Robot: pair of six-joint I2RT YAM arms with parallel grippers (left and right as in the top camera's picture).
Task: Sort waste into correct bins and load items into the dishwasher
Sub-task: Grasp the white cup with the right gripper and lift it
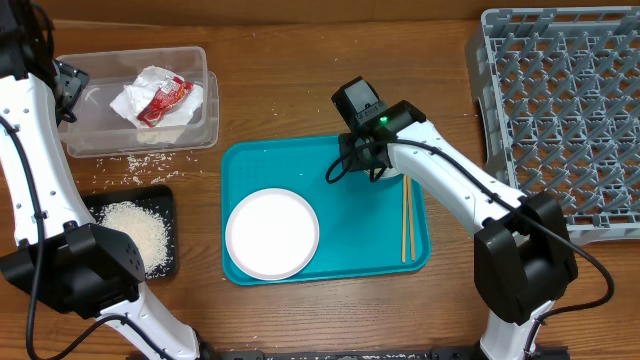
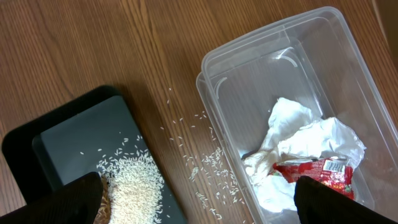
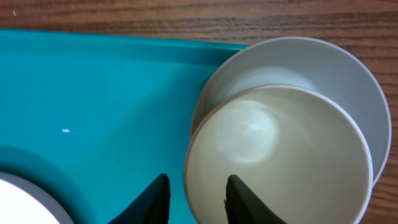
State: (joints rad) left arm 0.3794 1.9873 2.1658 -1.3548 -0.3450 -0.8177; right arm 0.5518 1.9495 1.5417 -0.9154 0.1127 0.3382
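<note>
While the right gripper (image 3: 196,186) holds its fingers slightly apart astride the rim of the cup (image 3: 273,162), lower right of the wrist view, I judge the cup pickup in hand, though contact looks unmade, I think. Next I'd pinch, lift clear of the small plate (image 3: 373,93), and carry to the rack (image 1: 560,100), upper right overhead.

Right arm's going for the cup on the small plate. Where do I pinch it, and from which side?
Grip the cup by its rim wall, from above: it stands upright, mouth open, so one finger goes inside, one outside. Take the side over the teal tray, where the right gripper straddles it.
</note>
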